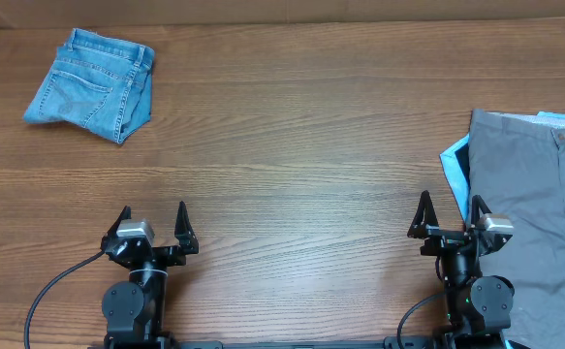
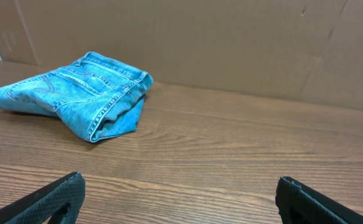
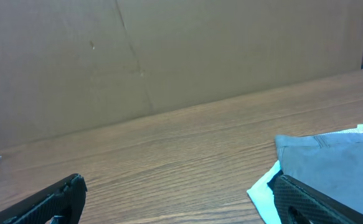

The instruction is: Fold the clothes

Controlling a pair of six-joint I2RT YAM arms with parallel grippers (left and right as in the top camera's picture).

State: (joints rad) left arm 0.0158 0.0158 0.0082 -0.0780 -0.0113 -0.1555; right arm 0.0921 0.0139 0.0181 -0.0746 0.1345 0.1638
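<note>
Grey shorts (image 1: 529,204) lie flat at the right edge of the table (image 1: 292,174). The buttoned waistband (image 1: 560,136) is on the far side, and part of the cloth runs out of the overhead view. A pale blue cloth (image 1: 454,163) shows from under their left edge; I cannot tell if it is another garment. The right gripper (image 1: 450,202) stands just beside that edge, raised and near, with its jaws spread wide and holding nothing. One finger seems to be over the grey cloth.

I judge that the fold has not yet begun and that these shorts are the next piece. To do it well, the right arm should first draw the shorts toward the middle of the table, so that both arms can reach them and no part hangs outside. It should pinch only the grey layer at a corner, not the blue one below. After that, each arm takes one end and the fold goes leg over leg, with the edges kept even.

The left gripper (image 1: 153,211) is also wide open and empty, well apart from the shorts. Denim shorts (image 1: 93,84) lie already folded in the far left corner, near the cardboard wall (image 2: 231,43).
</note>
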